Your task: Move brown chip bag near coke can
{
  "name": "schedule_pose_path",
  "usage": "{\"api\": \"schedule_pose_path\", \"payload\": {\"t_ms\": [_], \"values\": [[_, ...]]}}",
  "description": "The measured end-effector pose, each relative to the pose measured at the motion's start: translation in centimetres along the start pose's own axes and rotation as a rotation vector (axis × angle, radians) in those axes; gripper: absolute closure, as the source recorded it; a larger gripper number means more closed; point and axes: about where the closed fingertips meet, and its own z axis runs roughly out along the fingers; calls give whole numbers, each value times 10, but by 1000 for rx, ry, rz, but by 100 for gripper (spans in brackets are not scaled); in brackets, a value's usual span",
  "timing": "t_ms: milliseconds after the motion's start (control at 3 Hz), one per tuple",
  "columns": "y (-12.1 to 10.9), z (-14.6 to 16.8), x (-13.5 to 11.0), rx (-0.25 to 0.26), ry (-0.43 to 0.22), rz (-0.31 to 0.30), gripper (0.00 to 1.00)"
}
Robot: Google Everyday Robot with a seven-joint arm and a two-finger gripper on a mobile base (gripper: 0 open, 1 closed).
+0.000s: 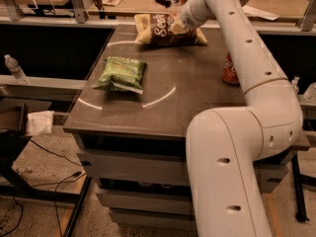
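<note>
The gripper (180, 23) sits over the right half of the wide, crinkly brown chip bag (154, 32). Whether it is clamped or released cannot be determined.

The table (192, 100) holds a green chip bag (121, 73), coke can (229, 71) and, under the gripper (184, 24), brown chip bag (157, 31).

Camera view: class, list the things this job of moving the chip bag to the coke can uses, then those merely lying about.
In the job:
brown chip bag, far side of the table
coke can, right side
gripper, at the brown chip bag

Lying about:
green chip bag, on the table
water bottle, off to the left
</note>
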Motion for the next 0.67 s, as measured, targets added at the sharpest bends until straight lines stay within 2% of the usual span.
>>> {"api": "schedule_pose_path", "payload": {"t_ms": [333, 667], "values": [[-3, -3, -1, 6, -5, -2, 88], [-8, -16, -3, 9, -10, -20, 100]]}}
